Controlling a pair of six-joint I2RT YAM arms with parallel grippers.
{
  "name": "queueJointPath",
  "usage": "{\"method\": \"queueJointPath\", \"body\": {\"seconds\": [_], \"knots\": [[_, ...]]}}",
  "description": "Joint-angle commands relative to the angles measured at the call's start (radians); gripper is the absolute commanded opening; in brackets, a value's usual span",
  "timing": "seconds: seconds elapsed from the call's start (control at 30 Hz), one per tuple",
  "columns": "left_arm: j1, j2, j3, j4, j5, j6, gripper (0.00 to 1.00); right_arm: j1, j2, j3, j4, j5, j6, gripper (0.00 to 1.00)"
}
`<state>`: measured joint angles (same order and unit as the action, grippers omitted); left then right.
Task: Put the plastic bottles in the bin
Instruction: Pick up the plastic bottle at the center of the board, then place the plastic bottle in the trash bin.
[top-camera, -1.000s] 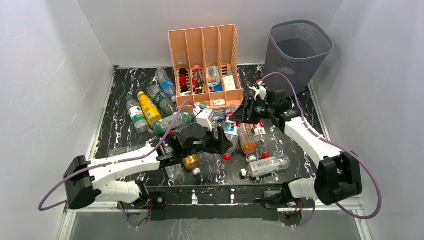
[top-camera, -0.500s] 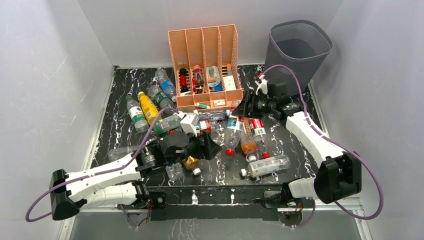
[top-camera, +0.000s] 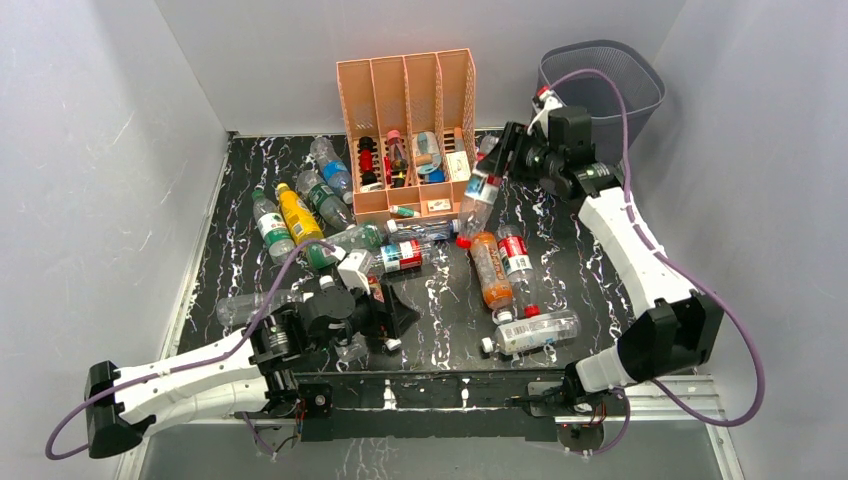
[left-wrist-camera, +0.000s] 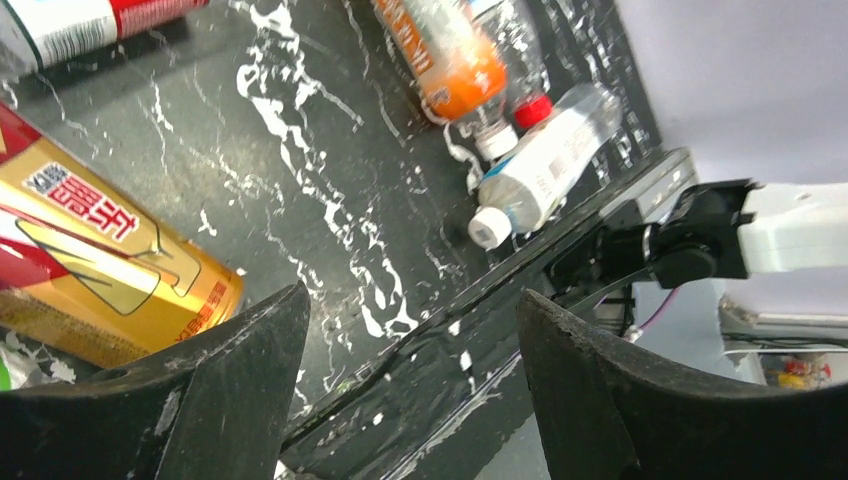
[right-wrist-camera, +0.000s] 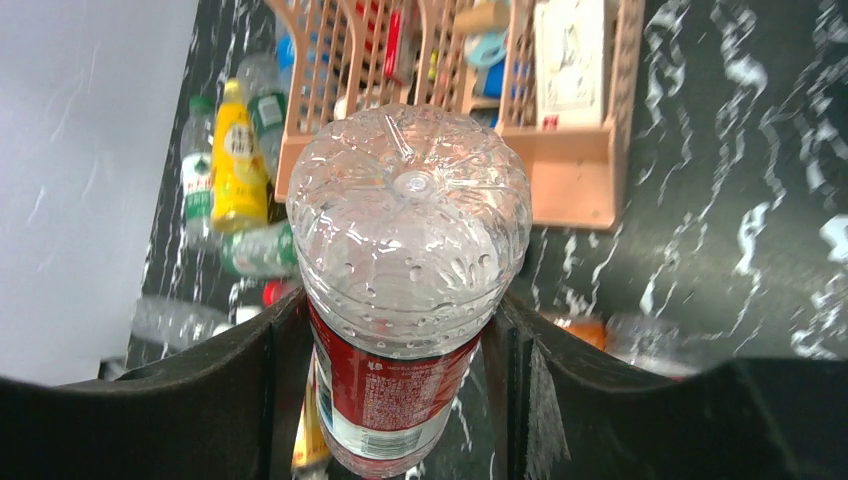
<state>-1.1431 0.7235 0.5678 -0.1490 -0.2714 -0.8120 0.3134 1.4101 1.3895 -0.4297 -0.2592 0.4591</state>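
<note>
Plastic bottles (top-camera: 488, 272) lie scattered over the black marbled table (top-camera: 440, 300), centre and left of the overhead frame, and one is up in the air! Right gripper (top-camera: 503, 165) is clamped on a clear red-labelled bottle (top-camera: 478, 205), cap hanging down, upper right of centre, beside the right end of the peach organizer (top-camera: 410, 100) and just left of the grey mesh bin (top-camera: 645, 105). In the right wrist view its moulded base fills the middle between both fingers. Left gripper (top-camera: 393, 312), low in the overhead frame, stands wide with nothing between its jaws; a golden-labelled bottle (left-wrist-camera: 100, 290) lies by the finger at the left of its wrist view.
</note>
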Motion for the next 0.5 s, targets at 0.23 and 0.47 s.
{"method": "queueJointPath", "body": {"seconds": [0.23, 0.47], "knots": [[-0.006, -0.008, -0.090, 0.072, 0.081, -0.018, 0.74, -0.061, 0.157, 0.369, 0.110, 0.221, -0.031, 0.47], [-0.006, 0.002, -0.068, 0.024, 0.070, 0.018, 0.75, -0.118, 0.177, 0.424, 0.224, 0.266, -0.036, 0.48]]}}
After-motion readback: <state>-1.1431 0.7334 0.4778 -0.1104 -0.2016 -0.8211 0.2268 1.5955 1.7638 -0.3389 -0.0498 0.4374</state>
